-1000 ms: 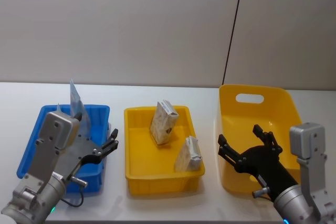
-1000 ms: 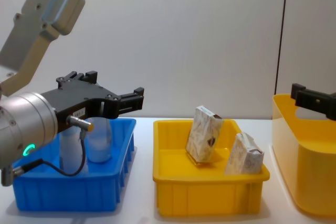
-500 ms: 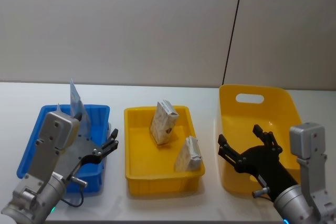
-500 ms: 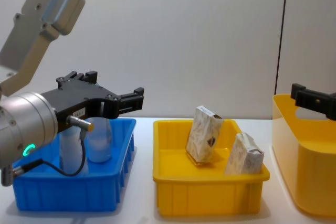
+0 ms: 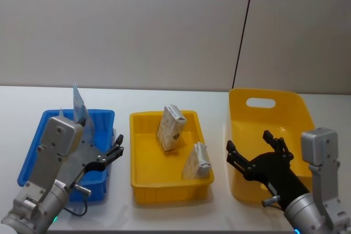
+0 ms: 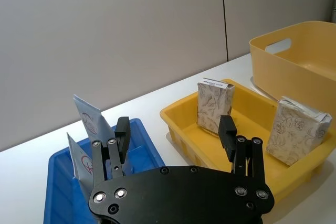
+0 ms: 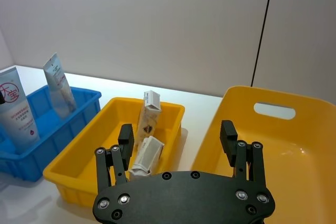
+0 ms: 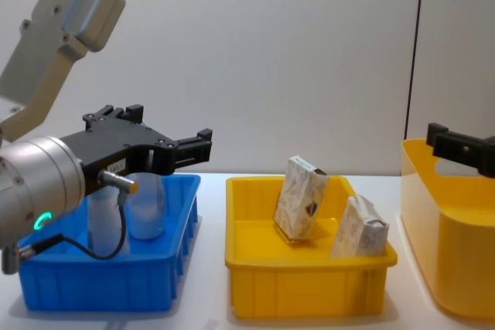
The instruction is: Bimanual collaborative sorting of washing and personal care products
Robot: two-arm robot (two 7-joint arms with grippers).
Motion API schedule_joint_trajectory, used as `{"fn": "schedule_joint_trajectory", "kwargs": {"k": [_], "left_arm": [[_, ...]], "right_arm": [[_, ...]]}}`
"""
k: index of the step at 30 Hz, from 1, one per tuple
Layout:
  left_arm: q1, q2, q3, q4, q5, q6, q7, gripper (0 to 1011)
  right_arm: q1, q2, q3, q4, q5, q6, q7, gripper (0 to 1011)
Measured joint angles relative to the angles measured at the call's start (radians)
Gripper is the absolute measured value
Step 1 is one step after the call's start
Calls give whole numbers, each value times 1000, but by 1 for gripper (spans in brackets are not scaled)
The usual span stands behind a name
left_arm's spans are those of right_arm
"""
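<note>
Two pale blue squeeze tubes stand on end in the blue tray (image 5: 32, 152), long way up and down. The back tube (image 5: 78, 102) pokes high over the rim, its flat pinched end pointing up, and it leans a little. The front tube (image 7: 14, 111) has a red circle on it and also has its flat end up. Two small patterned packs are in the yellow tray (image 5: 170, 191). The bigger pack (image 5: 170, 127) stands on its short end near the back, tipped a bit. The smaller pack (image 5: 197, 161) stands tilted in the front right corner, just beside the tray wall. All of it sits on a white table (image 5: 175, 100) in front of a plain grey wall (image 5: 137, 26) with one thin dark line (image 5: 247, 26) running down it. The biggest box is a deep yellow bin (image 5: 290, 114) with a handle hole, on the right, with nothing in it that I can see. The yellow tray is in the middle and the blue tray is on the left, all three in a row and near each other. The left gripper (image 5: 118, 143) hangs over the front right part of the blue tray, a bit in the way of the tubes from the chest view. Its fingers are spread wide and hold nothing. The right gripper (image 5: 249, 142) hangs over the near left side of the yellow bin, fingers spread wide too, and bare.
</note>
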State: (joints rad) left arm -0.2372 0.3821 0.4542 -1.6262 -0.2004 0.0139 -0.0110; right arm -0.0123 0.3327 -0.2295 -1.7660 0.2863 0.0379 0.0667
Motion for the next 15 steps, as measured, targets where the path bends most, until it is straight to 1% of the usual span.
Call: {"fn": "schedule_joint_trajectory", "kwargs": {"k": [6, 12, 13, 15], "left_arm": [[0, 0, 0, 0, 0, 0, 0, 1001], [0, 0, 0, 0, 0, 0, 0, 1001], [0, 0, 0, 0, 0, 0, 0, 1001], [0, 0, 0, 0, 0, 0, 0, 1001]], "right_arm": [[11, -15, -14, 3, -7, 26, -4, 1004], [33, -47, -42, 13, -18, 84, -21, 1004], [33, -47, -42, 13, -18, 84, -21, 1003], [40, -60, -50, 18, -23, 109, -31, 1004]]}}
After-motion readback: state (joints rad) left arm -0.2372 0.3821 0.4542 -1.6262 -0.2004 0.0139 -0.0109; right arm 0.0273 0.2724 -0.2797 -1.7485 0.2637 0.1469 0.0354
